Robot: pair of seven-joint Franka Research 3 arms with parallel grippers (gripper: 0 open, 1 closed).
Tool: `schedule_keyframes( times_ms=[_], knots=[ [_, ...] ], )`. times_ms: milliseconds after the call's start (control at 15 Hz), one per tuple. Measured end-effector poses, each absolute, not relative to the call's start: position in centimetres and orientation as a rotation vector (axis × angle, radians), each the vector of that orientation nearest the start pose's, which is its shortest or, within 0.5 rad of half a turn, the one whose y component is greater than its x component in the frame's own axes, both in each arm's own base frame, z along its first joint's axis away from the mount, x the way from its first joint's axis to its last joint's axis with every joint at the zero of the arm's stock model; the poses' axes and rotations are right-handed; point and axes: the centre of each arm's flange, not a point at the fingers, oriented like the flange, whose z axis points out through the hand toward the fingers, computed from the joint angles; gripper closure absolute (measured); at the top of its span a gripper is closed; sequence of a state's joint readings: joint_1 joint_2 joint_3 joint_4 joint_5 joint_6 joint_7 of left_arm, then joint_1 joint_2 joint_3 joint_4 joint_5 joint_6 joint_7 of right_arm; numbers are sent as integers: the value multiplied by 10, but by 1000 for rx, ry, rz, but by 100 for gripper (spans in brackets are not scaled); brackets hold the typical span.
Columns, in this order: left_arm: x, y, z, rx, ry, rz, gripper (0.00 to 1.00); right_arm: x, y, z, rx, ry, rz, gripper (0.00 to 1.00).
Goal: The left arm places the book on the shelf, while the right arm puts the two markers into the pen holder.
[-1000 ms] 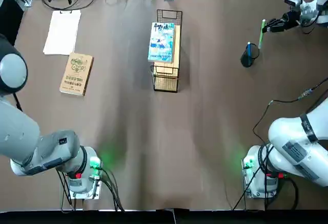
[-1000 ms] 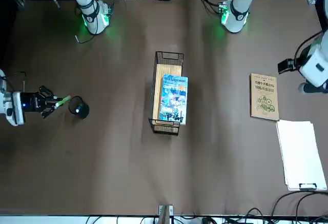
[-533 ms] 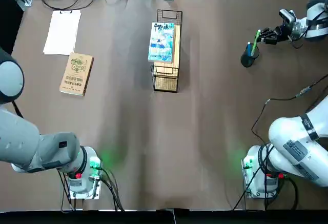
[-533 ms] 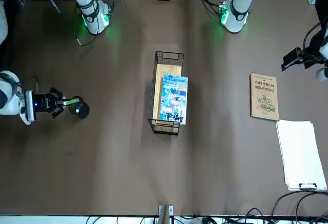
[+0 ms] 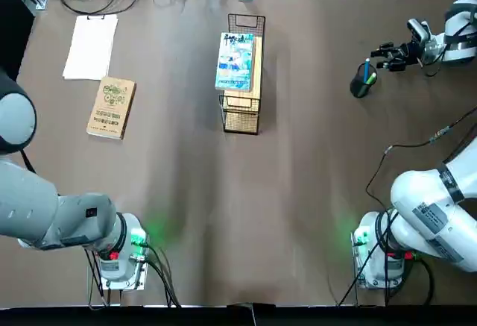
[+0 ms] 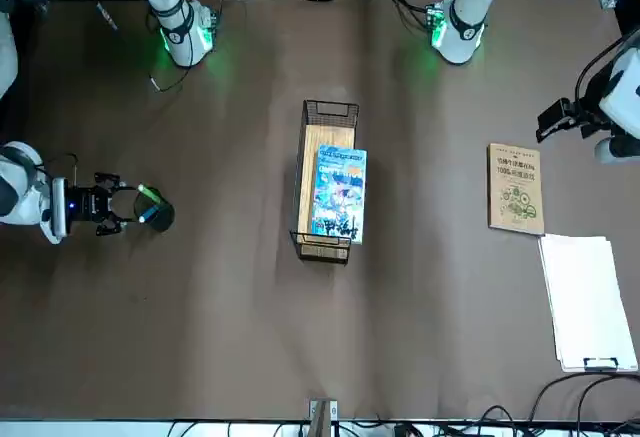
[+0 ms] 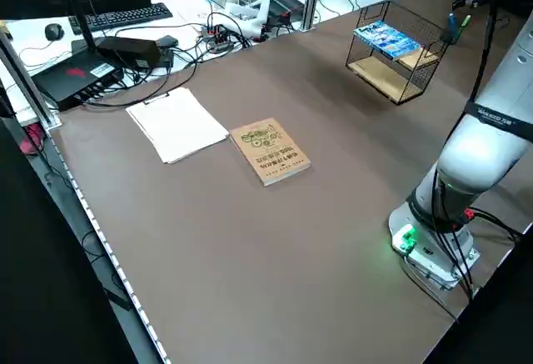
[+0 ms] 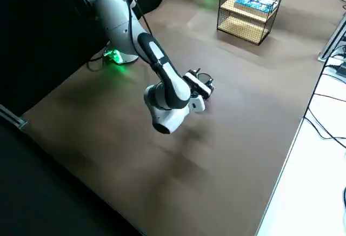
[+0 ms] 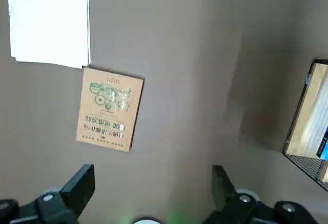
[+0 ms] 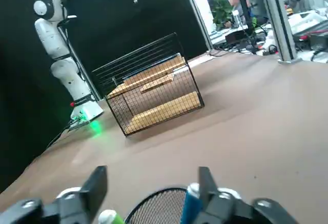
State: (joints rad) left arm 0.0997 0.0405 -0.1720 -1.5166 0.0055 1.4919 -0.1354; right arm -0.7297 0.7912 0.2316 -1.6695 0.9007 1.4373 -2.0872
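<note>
Pulling the right gripper (image 5: 381,51) away carelessly is the main way this could go wrong, because its two fingers are spread wide and empty right beside the small black mesh pen holder (image 5: 361,86), and a bump could tip that light cup over on the brown counter (image 5: 298,192). The short blue marker (image 5: 366,70) and the short bright green marker (image 6: 146,195) both stand inside the cup now, with their tops poking out past the rim, so a low swing of a finger could catch a tip and flick a marker out (the right wrist view shows both tips sitting just in front of the open fingers). I think a straight lift up would be the safe way to leave. The thin light blue picture book (image 5: 235,60) lies flat on the wooden top of the black wire shelf (image 5: 244,121), far from the cup, with one long edge out past the plank, so a knock to the shelf could slide it off. The left gripper (image 9: 148,193) hangs high over the counter, open and holding nothing, with the tan brown book (image 5: 112,107) and the white paper pad (image 5: 91,45) well below it.
</note>
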Motion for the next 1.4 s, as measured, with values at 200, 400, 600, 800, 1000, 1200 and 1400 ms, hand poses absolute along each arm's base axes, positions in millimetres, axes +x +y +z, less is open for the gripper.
schedule_keyframes(
  times_ms=[200,400,600,800,1000,1200,1400],
  knots=[
    [561,-39,616,-3133,-69,71,0,557,-223,184,-1570,-1000,-706,13],
    [561,-44,613,-3124,-25,66,0,571,-225,220,-1671,-989,-568,7],
    [562,-47,613,-3095,-8,49,0,581,-220,258,-1770,-978,-445,7],
    [563,-46,613,-3095,-9,42,0,595,-215,310,-1946,-951,-266,0],
    [563,-46,614,-3095,-9,41,0,601,-205,349,-2083,-883,-146,0],
    [563,-45,614,-3095,-13,41,0,605,-197,378,-2227,-836,-15,0],
    [563,-44,614,-3095,-13,41,0,612,-175,398,-2340,-792,98,0]
  ],
)
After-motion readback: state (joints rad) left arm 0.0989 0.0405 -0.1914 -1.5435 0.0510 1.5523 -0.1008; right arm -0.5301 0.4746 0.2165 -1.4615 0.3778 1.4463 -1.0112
